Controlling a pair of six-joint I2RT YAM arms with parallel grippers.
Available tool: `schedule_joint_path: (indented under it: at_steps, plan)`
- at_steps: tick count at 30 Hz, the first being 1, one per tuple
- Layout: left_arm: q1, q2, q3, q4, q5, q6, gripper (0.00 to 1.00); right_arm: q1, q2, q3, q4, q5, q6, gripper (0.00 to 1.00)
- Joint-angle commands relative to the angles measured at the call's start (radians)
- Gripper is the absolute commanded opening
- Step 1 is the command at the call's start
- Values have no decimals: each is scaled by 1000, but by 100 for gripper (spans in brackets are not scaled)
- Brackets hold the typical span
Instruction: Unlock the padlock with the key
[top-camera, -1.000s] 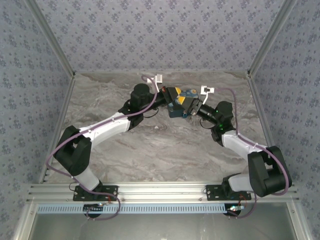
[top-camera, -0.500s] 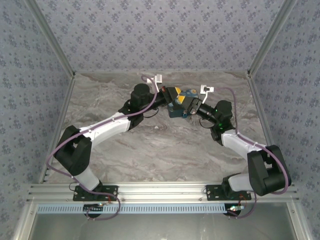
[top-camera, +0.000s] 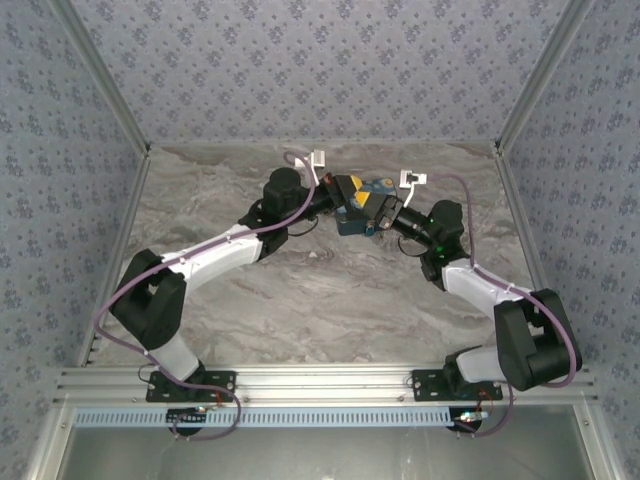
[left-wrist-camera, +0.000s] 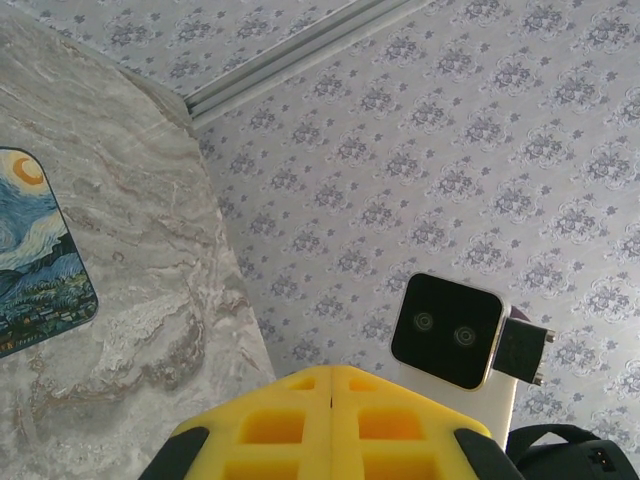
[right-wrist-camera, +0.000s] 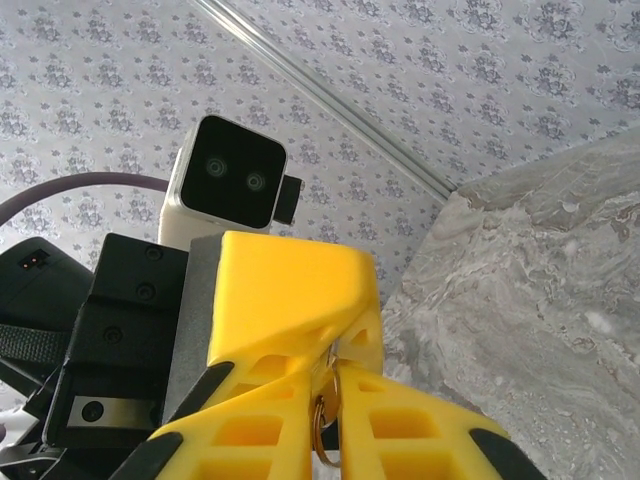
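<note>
Left gripper (top-camera: 349, 188): I read it as closed. In the left wrist view its two yellow fingers (left-wrist-camera: 270, 425) press together along a thin seam, with nothing showing between them. It hangs over the box, near the middle of the table's far edge.

Right gripper (top-camera: 386, 209): its fingers (right-wrist-camera: 400, 430) are drawn close, leaving only a narrow slit. A small brass ring (right-wrist-camera: 324, 425) is caught in that slit. I cannot make out what the ring carries.

Meeting point: in the right wrist view the left gripper's yellow tip comes down onto the top of the right gripper's slit. I cannot tell whether they touch or just miss.

Padlock: hidden from me. The yellow fingers cover the spot where the two tips meet, so I cannot tell where it sits.

Box (top-camera: 350, 224): painted in blue-and-yellow swirls, it lies flat on the marbled table (top-camera: 300, 290). It is under both grippers, close to the far edge and about midway between the side edges.

Change over the last second: the right wrist and its white camera (top-camera: 408, 179) have crept slightly towards the left arm. The left arm and the box sit where they were, and the left gripper is as tightly closed as before, while the right one has closed further.

Opposite cameras: the right arm's camera (left-wrist-camera: 445, 330) faces my left wrist view. The left arm's camera (right-wrist-camera: 225, 175) faces my right wrist view.
</note>
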Motion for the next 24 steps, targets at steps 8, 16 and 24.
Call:
schedule_joint_path:
  at_steps: [8, 16, 24]
  plan:
    - [11, -28, 11, -4, -16, 44, 19, 0, -32, 12, -94, 26, -50, 0]
    - [84, -106, -13, -221, -82, 141, 63, -2, -168, -11, -441, 84, -264, 0]
    - [131, -27, 65, -539, -122, 293, 75, 6, -330, -10, -861, 224, -500, 0]
